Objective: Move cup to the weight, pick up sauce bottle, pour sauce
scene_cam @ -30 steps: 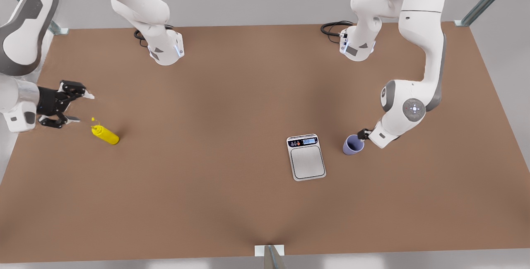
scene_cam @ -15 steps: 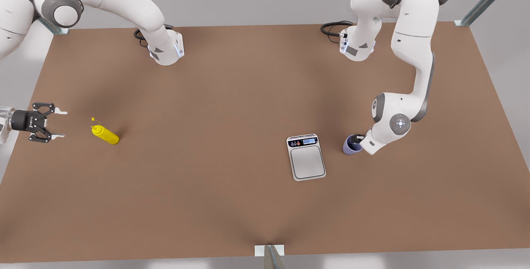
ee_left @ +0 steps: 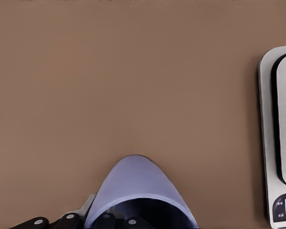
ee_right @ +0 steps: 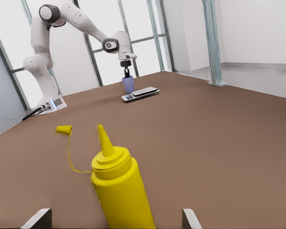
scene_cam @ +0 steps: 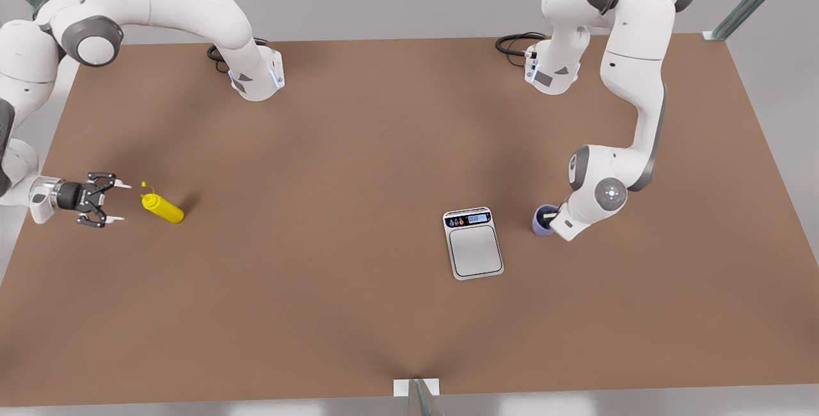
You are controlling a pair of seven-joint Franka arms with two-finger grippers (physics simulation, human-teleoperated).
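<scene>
Here the cup is held by the left gripper slightly above the brown table just beside the weight, at about two o'clock from the scale's steel plate in the front view, close to it but not on it. The left gripper reaches down at the cup's rim; in the left wrist view the cup sits right against the gripper's black parts, and the fingers are clamped on the wall. The weight shows along the edge of that view, apart from the cup.

Well away, at nine o'clock from the weight across the table, the sauce bottle lies on its side, nozzle pointing toward the right gripper. That gripper sits low at nine o'clock from the bottle, fingers spread wide and clear of it, just short of the nozzle. In the right wrist view the sauce bottle lies between the two parted fingertips, with its small yellow cap on a thin tether resting on the table beside it.
</scene>
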